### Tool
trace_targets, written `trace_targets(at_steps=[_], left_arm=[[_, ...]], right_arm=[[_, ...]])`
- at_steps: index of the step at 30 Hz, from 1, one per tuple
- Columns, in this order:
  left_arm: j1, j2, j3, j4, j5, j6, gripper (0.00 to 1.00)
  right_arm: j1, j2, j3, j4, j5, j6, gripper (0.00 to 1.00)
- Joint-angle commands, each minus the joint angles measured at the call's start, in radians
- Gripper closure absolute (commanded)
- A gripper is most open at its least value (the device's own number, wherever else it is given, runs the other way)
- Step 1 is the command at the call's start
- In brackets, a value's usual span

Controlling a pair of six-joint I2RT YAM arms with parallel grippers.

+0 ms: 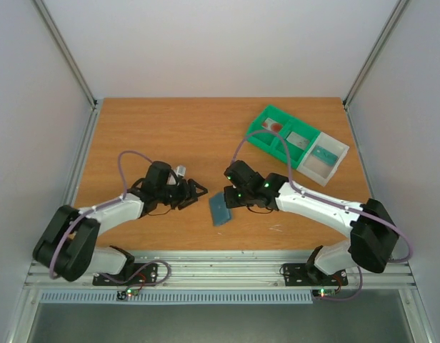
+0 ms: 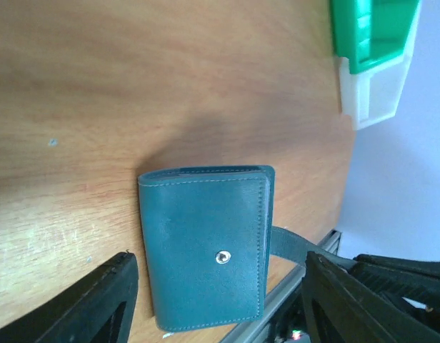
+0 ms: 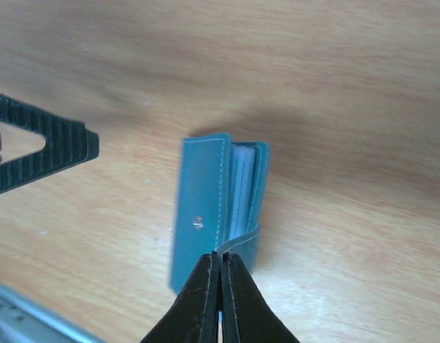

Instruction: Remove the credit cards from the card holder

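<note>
Both wrist views show right gripper point(image 3: 220, 266) pinching the card holder point(image 3: 200, 204); left gripper point(image 2: 220, 293) gapes empty.

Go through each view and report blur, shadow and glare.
Top external: even light, sharp, only faint shadows on the table. Left wrist: card holder crisp, a soft shadow on the table beyond it; left fingers dark and blurred. Right wrist: table soft, card holder's near edge smeared.

I see an orange-brown wooden table point(image 1: 170, 136), closed in by 3 plain white walls point(image 1: 206, 43) under soft, even light. 2 grey metal posts point(image 1: 66, 50) rise from its far corners, and aluminium rails point(image 1: 227, 266) run along its near edge.
</note>
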Motion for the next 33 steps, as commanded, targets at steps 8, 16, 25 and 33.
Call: trace_targets(at_steps=[8,16,25,33], left_arm=[[-0.001,-0.147,0.051,-0.291,-0.097,0.224,0.27],[-0.001,-0.086,0.009,-0.193,-0.039,0.182,0.30],[-0.001,-0.042,0.001,-0.140,-0.022,0.156,0.31],[-0.001,-0.021,-0.014,-0.113,-0.038,0.154,0.37]], right_arm=[[-0.002,-0.080,-0.067,0.258,-0.252,0.116,0.99],[-0.005,-0.126,-0.111,0.332,-0.287,0.141,0.99],[-0.014,-0.142,-0.128,0.302,-0.249,0.125,0.99],[-0.023,-0.125,-0.135,0.186,-0.110,0.112,0.99]])
